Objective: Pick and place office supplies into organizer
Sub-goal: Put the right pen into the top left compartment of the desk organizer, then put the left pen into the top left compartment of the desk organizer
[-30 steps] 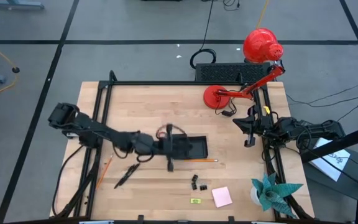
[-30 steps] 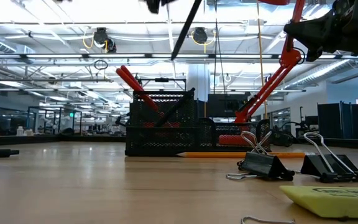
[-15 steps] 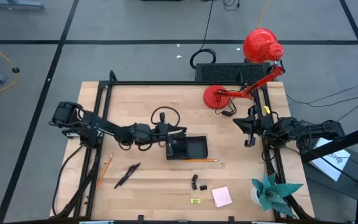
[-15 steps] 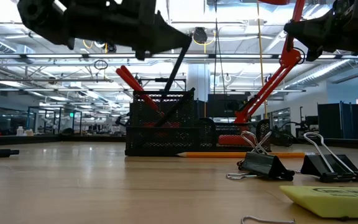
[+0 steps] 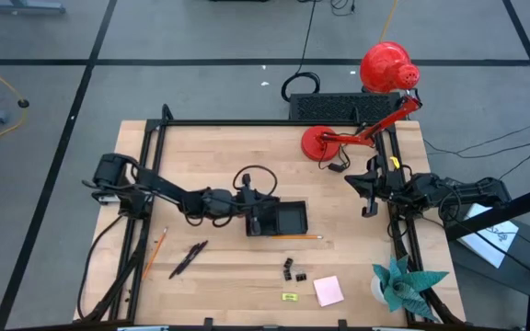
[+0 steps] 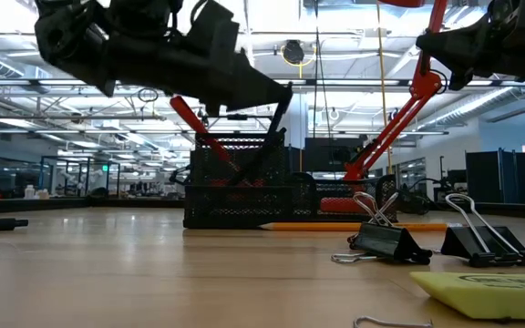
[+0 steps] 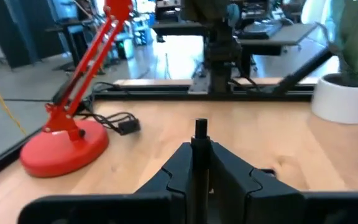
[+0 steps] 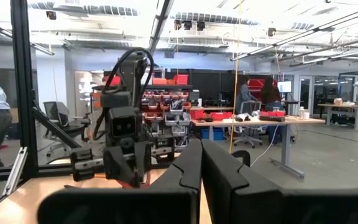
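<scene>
The black mesh organizer (image 5: 282,219) (image 6: 235,187) stands mid-table, and red-handled scissors (image 6: 194,126) stick up out of it. My left gripper (image 5: 254,219) (image 6: 276,91) reaches in from the table's left over the organizer's left end, shut on a dark pen (image 6: 276,114) (image 7: 201,132). One orange pencil (image 5: 297,237) lies along the organizer's near side. Another pencil (image 5: 157,246) and two dark pens (image 5: 189,259) lie on the near left of the table. Black clips (image 5: 293,269), a pink pad (image 5: 328,291) and a yellow-green piece (image 5: 289,297) lie near the front edge. My right gripper (image 5: 369,190) (image 8: 201,163) waits, shut, at the right edge. My left gripper pinches the dark pen's shaft (image 7: 201,149) between its two fingers, with a short upper end standing above them. The fingers come about level from the table's left and lie across the pen. The pen hangs tilted, its lower end down at the organizer's top rim (image 6: 264,137).
A red desk lamp (image 5: 375,92) and a black ribbed box (image 5: 339,106) stand at the far right, and a teal paper plant (image 5: 403,280) at the near right corner. A black frame (image 5: 155,147) borders the table. Bare wood lies left of the organizer.
My left gripper has come down over the organizer's left end, rolling a little, still shut on the dark pen. The pen has sunk from high above the organizer until its lower end reaches the rim.
</scene>
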Controlling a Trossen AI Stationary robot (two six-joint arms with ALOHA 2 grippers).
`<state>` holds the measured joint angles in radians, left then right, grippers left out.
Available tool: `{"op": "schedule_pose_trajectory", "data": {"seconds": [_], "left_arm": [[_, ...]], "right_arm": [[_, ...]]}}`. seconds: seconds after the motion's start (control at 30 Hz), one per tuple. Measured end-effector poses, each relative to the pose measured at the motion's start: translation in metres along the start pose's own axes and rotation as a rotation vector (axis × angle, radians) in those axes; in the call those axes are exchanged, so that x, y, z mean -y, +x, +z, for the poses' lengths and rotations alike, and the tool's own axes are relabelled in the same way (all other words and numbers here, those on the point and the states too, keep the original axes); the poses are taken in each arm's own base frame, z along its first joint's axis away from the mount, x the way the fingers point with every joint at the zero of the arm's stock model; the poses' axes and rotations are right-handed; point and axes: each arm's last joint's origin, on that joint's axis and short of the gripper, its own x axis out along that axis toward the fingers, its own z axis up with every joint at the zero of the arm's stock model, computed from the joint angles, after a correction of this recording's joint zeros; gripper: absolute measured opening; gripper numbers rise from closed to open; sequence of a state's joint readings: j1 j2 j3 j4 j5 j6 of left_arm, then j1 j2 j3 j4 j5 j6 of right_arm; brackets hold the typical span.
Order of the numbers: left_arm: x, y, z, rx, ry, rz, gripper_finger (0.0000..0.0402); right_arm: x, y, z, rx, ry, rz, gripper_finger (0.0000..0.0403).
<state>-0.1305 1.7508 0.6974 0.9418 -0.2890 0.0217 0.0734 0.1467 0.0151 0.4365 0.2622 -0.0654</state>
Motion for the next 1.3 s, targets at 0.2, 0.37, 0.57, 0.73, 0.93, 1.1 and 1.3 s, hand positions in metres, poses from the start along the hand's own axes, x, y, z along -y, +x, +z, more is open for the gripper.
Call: {"op": "schedule_pose_trajectory", "data": {"seconds": [0.2,0.37,0.57,0.73,0.93,1.1,1.3], "left_arm": [[-0.002,0.009,0.012,-0.315,0.054,-0.018,0.005],[0.004,0.017,0.027,-0.47,0.165,-0.078,0.005],[0.002,0.019,0.029,-0.502,0.198,-0.114,0.005],[-0.001,0.019,0.028,-0.517,0.164,-0.13,0.0051],[-0.002,0.019,0.028,-0.518,0.128,-0.139,0.0051],[0.0,0.019,0.028,-0.52,0.085,-0.172,0.0064],[-0.001,0.019,0.028,-0.52,0.069,-0.157,0.0121]], "right_arm": [[0.0,0.0,0.0,0.004,-0.001,-0.002,0.0004],[0.0,0.0,0.001,0.006,-0.001,-0.004,0.0004],[0.0,0.0,0.001,0.006,0.002,-0.003,0.0004],[0.0,0.0,0.0,0.003,0.0,-0.003,0.0004],[0.0,0.0,0.0,0.003,-0.001,-0.003,0.0004],[0.0,0.0,0.0,0.003,0.001,-0.003,0.0004],[0.0,0.0,0.0,0.003,0.001,-0.003,0.0004]]}}
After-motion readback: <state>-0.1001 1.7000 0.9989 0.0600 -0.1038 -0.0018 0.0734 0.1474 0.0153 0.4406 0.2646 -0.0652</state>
